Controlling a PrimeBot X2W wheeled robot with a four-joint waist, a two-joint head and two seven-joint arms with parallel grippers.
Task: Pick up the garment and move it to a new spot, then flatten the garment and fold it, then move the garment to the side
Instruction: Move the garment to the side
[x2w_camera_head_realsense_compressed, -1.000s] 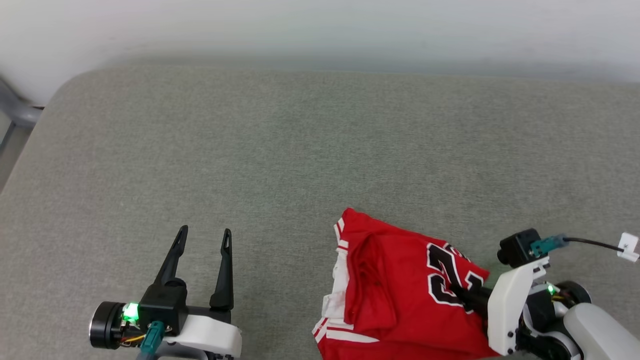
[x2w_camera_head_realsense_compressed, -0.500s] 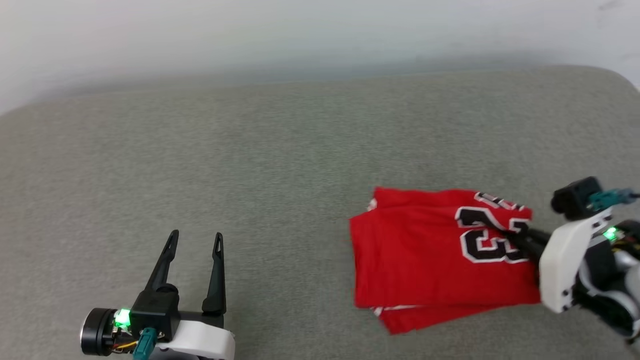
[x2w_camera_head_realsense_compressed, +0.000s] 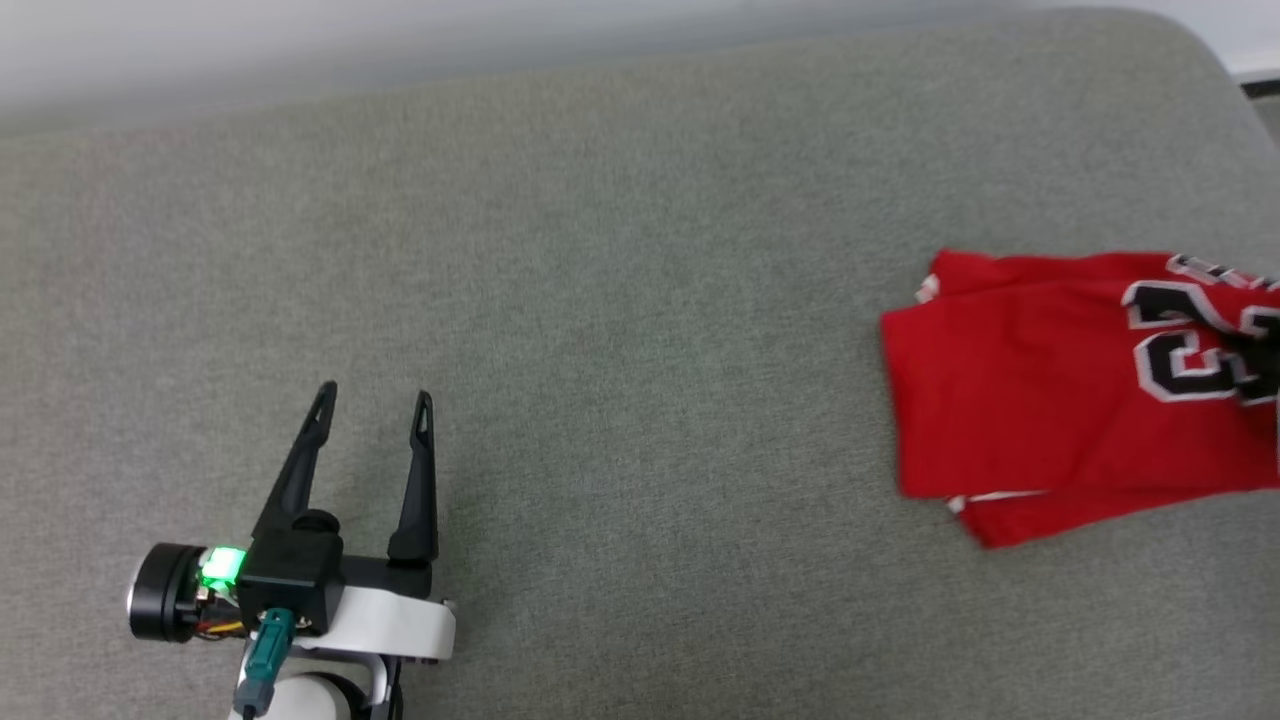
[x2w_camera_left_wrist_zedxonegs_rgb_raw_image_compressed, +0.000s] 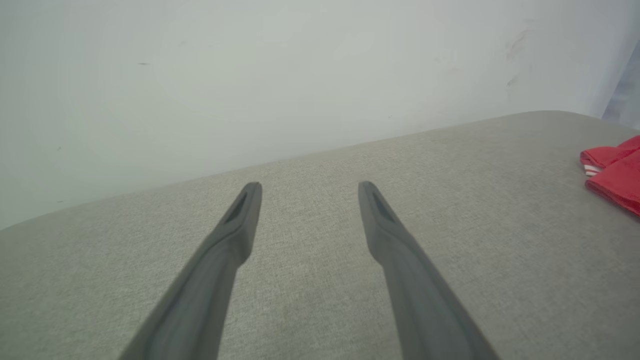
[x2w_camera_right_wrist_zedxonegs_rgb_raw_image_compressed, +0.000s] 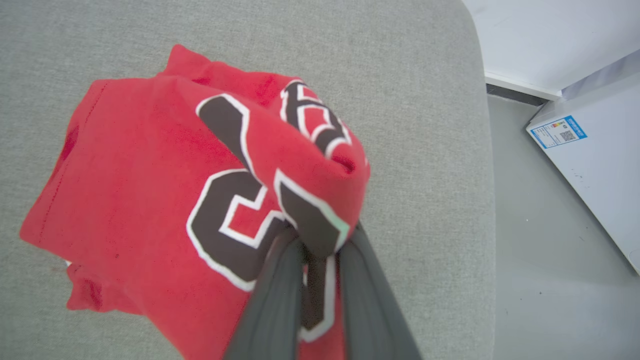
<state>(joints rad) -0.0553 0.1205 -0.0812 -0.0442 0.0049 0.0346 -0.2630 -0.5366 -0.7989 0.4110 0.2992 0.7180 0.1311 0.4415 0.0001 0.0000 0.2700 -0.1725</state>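
The garment (x2w_camera_head_realsense_compressed: 1050, 400) is a red jersey, folded into a flat bundle, lying on the grey cushion (x2w_camera_head_realsense_compressed: 620, 300) at the right of the head view. Its black, white-outlined numerals face up. In the right wrist view my right gripper (x2w_camera_right_wrist_zedxonegs_rgb_raw_image_compressed: 320, 245) is shut on a bunched-up fold of the garment (x2w_camera_right_wrist_zedxonegs_rgb_raw_image_compressed: 150, 175) at the numerals, and the cloth hides the fingertips. My left gripper (x2w_camera_head_realsense_compressed: 374, 395) is open at the lower left, far from the jersey. The left wrist view shows nothing between the left gripper's (x2w_camera_left_wrist_zedxonegs_rgb_raw_image_compressed: 310, 187) fingers, with a corner of the garment (x2w_camera_left_wrist_zedxonegs_rgb_raw_image_compressed: 617, 175) at the right edge.
The cushion's rounded right edge (x2w_camera_right_wrist_zedxonegs_rgb_raw_image_compressed: 475, 150) lies close beside the garment. Beyond it is grey floor (x2w_camera_right_wrist_zedxonegs_rgb_raw_image_compressed: 540, 250) and a white box with a blue label (x2w_camera_right_wrist_zedxonegs_rgb_raw_image_compressed: 600, 165). A pale wall (x2w_camera_left_wrist_zedxonegs_rgb_raw_image_compressed: 300, 75) runs behind the cushion.
The head view has swung to the right. My right gripper has carried the garment rightward, away from the left gripper, towards the cushion's right end. The left gripper has stayed open.
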